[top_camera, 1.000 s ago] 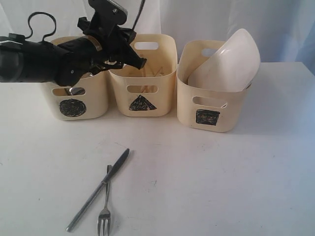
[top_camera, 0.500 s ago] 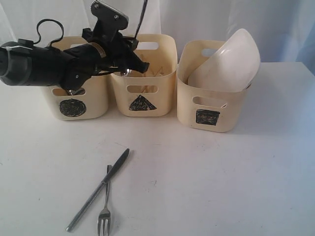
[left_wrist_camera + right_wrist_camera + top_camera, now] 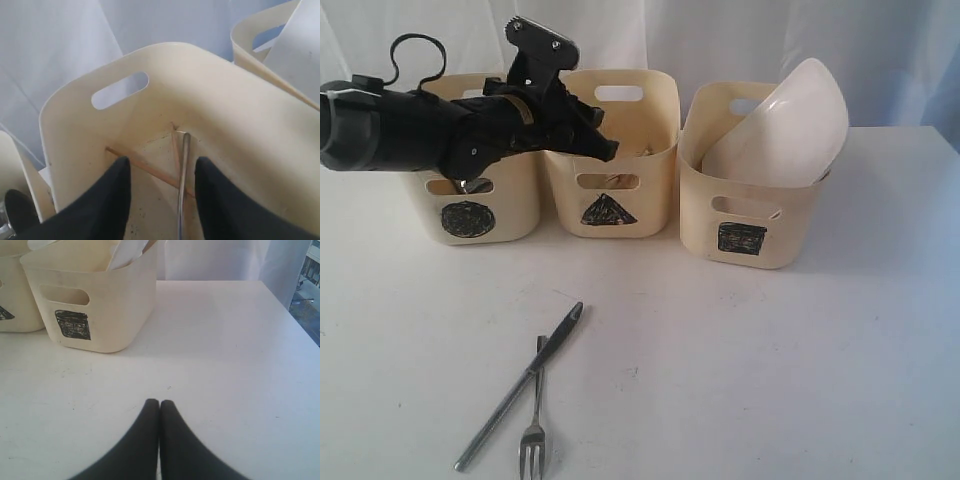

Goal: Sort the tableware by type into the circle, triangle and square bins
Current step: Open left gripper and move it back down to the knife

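Tableware bins, cream, each bore one black scribbled mark: circle bin [image 3: 515, 215], triangle bin [image 3: 655, 200], square bin [image 3: 790, 240]. Left hand [image 3: 162, 165] hung released over triangle bin; right hand [image 3: 159, 407] clenched, empty.

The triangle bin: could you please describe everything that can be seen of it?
The triangle bin is a cream plastic tub with rounded corners, a cut-out handle slot in its front and back walls, and a scribbled black triangle on the front. It stands upright on the white table, the middle of three. Inside lie wooden chopsticks and a steel utensil handle, leaning towards a corner. The left tool hangs open over it.
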`<state>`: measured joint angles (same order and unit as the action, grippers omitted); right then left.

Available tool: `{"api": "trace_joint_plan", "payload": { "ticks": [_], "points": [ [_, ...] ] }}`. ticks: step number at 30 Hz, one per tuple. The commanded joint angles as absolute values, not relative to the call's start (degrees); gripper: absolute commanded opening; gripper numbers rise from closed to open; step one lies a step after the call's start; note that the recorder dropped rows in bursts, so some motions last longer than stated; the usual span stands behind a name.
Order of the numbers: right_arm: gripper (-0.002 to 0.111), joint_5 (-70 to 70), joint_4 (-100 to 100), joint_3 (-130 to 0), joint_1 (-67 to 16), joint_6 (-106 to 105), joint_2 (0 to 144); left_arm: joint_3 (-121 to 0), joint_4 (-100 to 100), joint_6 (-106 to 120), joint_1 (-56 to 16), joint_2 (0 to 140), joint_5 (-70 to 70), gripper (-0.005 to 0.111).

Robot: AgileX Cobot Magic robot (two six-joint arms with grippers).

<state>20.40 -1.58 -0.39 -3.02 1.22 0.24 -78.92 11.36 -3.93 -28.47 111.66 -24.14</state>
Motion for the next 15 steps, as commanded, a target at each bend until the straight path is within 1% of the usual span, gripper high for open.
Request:
{"api": "trace_joint_plan", "payload": {
  "ticks": [1, 3, 4, 5, 6, 7, 9, 11, 13, 15],
  "points": [
    [0.000, 20.05, -1.70, 0.00, -2.77, 1.33, 0.00, -79.43, 11.71, -4.39, -28.66, 106.48, -18.01, 0.046],
    [0.000, 20.05, -1.70, 0.00, -2.77, 1.33, 0.00, -79.43, 12.12, -4.14, -28.66, 101.17, -7.65, 0.035],
    [0.000, 20.05, -1.70, 0.00, -2.77, 1.33, 0.00, -79.43, 12.23, -4.14, -28.66, 97.56, 2.76, 0.018],
    [0.000, 20.05, -1.70, 0.00, -2.77, 1.33, 0.00, -79.43, 12.23, -4.14, -28.66, 96.27, 8.03, 0.010],
    [0.000, 20.05, -1.70, 0.00, -2.77, 1.33, 0.00, -79.43, 12.03, -4.14, -28.66, 93.49, 17.80, 0.000],
    [0.000, 20.05, -1.70, 0.00, -2.77, 1.33, 0.00, -79.43, 12.03, -4.53, -28.66, 92.52, 21.40, 0.000],
    [0.000, 20.05, -1.70, 0.00, -2.77, 1.33, 0.00, -79.32, 10.32, -4.50, -28.66, 89.67, 36.42, 0.000],
    [0.000, 20.05, -1.70, 0.00, -2.77, 1.33, 0.00, -77.65, 6.33, -3.33, -28.66, 88.63, 43.41, 0.000],
    [0.000, 20.05, -1.70, 0.00, -2.77, 1.33, 0.00, -74.42, -1.70, 1.85, -28.66, 88.50, 46.58, 0.000],
    [0.000, 20.05, -1.70, 0.00, -2.77, 1.33, 0.00, -70.57, -9.54, 8.34, -28.66, 88.50, 46.81, 0.000]
  ]
}}
